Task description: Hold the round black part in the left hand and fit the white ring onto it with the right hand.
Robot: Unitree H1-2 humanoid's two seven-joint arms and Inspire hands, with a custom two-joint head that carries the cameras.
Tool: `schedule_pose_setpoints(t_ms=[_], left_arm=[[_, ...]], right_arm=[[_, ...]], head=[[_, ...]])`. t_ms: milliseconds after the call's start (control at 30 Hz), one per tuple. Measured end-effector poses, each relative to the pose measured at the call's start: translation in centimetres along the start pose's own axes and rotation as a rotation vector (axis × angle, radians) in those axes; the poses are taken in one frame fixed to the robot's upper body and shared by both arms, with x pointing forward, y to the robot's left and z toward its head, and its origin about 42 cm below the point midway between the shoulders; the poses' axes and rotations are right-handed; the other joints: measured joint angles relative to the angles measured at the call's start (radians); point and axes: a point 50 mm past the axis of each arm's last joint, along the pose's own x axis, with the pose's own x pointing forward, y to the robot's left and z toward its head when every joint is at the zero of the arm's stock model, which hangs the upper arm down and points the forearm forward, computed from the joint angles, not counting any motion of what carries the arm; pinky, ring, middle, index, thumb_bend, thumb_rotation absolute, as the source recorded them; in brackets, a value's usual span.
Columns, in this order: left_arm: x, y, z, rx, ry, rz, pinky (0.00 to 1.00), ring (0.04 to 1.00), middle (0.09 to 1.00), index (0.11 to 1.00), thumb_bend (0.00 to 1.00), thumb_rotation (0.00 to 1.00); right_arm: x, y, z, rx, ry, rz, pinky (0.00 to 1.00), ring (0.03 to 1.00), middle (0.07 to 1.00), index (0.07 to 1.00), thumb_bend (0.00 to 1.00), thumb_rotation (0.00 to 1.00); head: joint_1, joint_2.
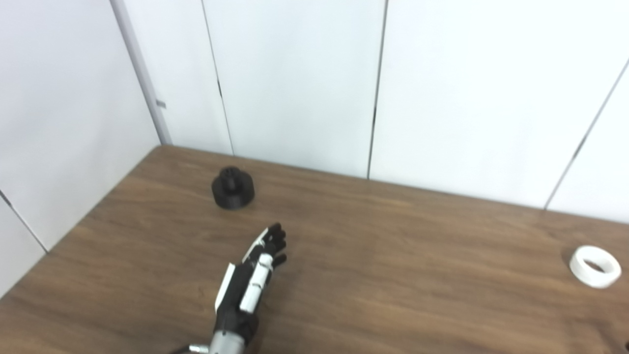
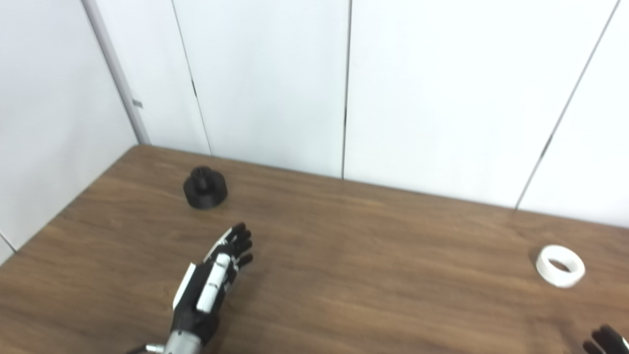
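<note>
Parts apart, nothing held

Black part (image 1: 233, 188) sits near the table's (image 1: 393, 255) far-left corner. Left hand (image 1: 253, 275), fingers extended and empty, points toward it, apparently reaching. White ring (image 1: 595, 266) lies by the right edge; right hand (image 2: 607, 340) barely shows, state unclear.

my right hand (image 2: 607, 340) is mostly chopped off by the bottom corner, just a few dark fingertips poking in, so no telling if it's open or closed. left arm gets cut at the wrist by the bottom edge too. counter (image 2: 373, 255) runs out of frame on the right and bottom
</note>
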Motion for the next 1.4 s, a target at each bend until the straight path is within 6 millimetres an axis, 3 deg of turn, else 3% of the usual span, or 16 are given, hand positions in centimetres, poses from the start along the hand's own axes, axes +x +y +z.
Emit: schedule_pose_setpoints(t_ms=[100,367,500,700,867,933,1100,1233,1400], left_arm=[[0.0,-0.1,-0.3,0.003,-0.004,-0.002,0.90,0.934,0.933,0.923,0.49,0.80],[-0.1,-0.2,-0.6,0.040,-0.011,0.003,0.89,0.923,0.921,0.919,0.48,0.76],[-0.1,-0.2,-0.6,0.067,-0.014,0.010,0.91,0.931,0.931,0.935,0.56,0.67],[-0.1,-0.1,-0.3,0.126,-0.026,0.029,0.85,0.914,0.929,0.939,0.65,0.45],[0.0,-0.1,2.2,0.246,-0.086,0.053,0.91,0.927,0.934,0.940,0.82,0.39],[0.0,0.2,3.4,0.320,-0.111,0.071,0.89,0.917,0.927,0.930,0.88,0.37],[0.0,1.9,6.2,0.557,-0.121,0.162,0.87,0.913,0.935,0.927,0.87,0.36],[0.0,4.0,7.0,0.762,-0.062,0.224,0.77,0.886,0.926,0.931,0.89,0.42],[0.4,6.6,7.9,0.944,-0.017,0.286,0.77,0.906,0.931,0.929,0.93,0.43]], right_arm=[[0.1,-0.1,-0.3,-0.004,-0.004,-0.004,0.75,0.844,0.858,0.826,0.62,0.79],[0.3,-0.2,-0.6,-0.002,-0.002,-0.006,0.73,0.823,0.836,0.803,0.61,0.79],[0.3,-0.1,-0.6,-0.001,-0.004,-0.004,0.71,0.807,0.822,0.795,0.63,0.78],[0.1,-0.2,-0.6,-0.003,-0.004,-0.004,0.68,0.797,0.817,0.784,0.66,0.77],[-0.1,-0.3,-0.6,-0.005,0.001,-0.005,0.67,0.789,0.812,0.776,0.67,0.77],[-0.2,-0.3,-0.6,-0.006,0.002,-0.005,0.67,0.786,0.809,0.772,0.67,0.76],[-0.2,-0.4,-0.6,-0.005,0.003,-0.005,0.65,0.771,0.796,0.759,0.66,0.75],[-0.2,-0.5,-0.6,-0.008,0.005,-0.004,0.65,0.776,0.800,0.757,0.66,0.76],[-0.3,-0.5,-0.6,-0.013,0.005,-0.004,0.67,0.785,0.803,0.755,0.65,0.77]], head=[[0.006,-0.021],[0.006,-0.015],[0.006,-0.003],[0.009,0.012],[0.015,0.027],[0.020,0.031],[0.025,0.034],[0.035,0.041],[0.035,0.044]])
